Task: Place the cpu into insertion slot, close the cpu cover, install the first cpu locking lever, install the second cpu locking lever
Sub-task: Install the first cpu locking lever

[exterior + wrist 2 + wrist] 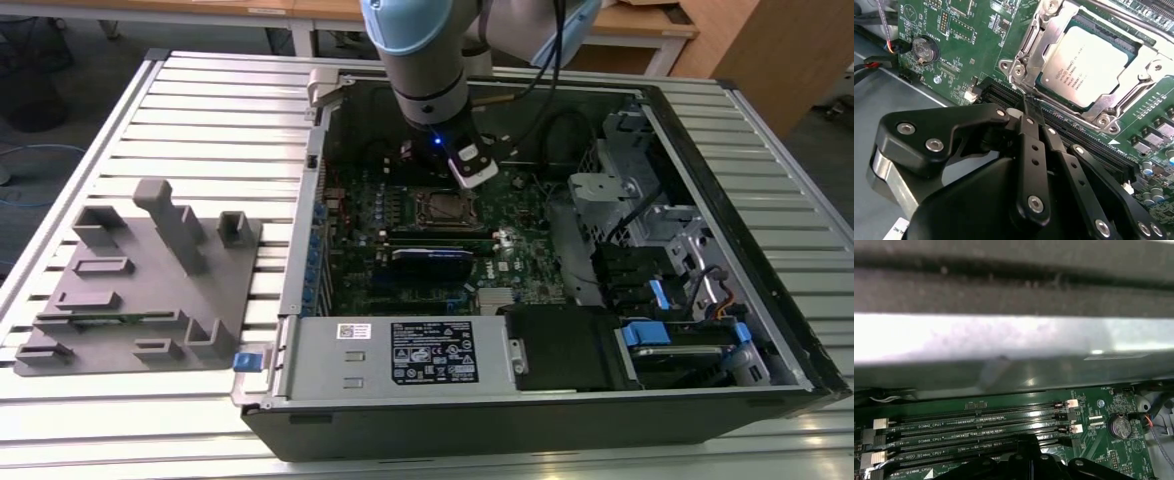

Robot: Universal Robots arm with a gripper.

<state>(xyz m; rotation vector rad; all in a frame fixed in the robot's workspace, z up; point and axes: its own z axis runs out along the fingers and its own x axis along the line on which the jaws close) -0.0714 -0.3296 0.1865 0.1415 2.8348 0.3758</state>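
Black two-finger gripper [1031,107] of the light blue and grey robot arm [416,60] hangs inside the open black computer case [561,430], just beside the socket area of the green motherboard [514,225]. In the second wrist view its two black fingers [1030,145] are pressed together with no gap between the tips, and nothing is held between them. The tips are just above a long black memory slot [1089,142] next to the socket; I cannot tell if they touch it.

The cpu [1085,65], a small flat square chip with a silvery-grey metal top, lies already in the insertion slot [445,209], the small square socket with a silvery rim on the green board. The cpu cover [1051,35], a thin silvery metal frame with a large square window, lies down flat around the chip, so the chip top shows through the window. Whether the locking levers are hooked I cannot tell.

In both wrist views a round silver coin battery [924,48] sits on the board, well apart from the socket. In the first wrist view the row of long black memory slots [979,427] with white clips runs beside the grey metal wall of the case [1014,335].

In the exterior view the case lies on a grey slatted metal table [134,110], and a grey plastic fixture block [140,280] stands at the exterior view's left, close beside the case.
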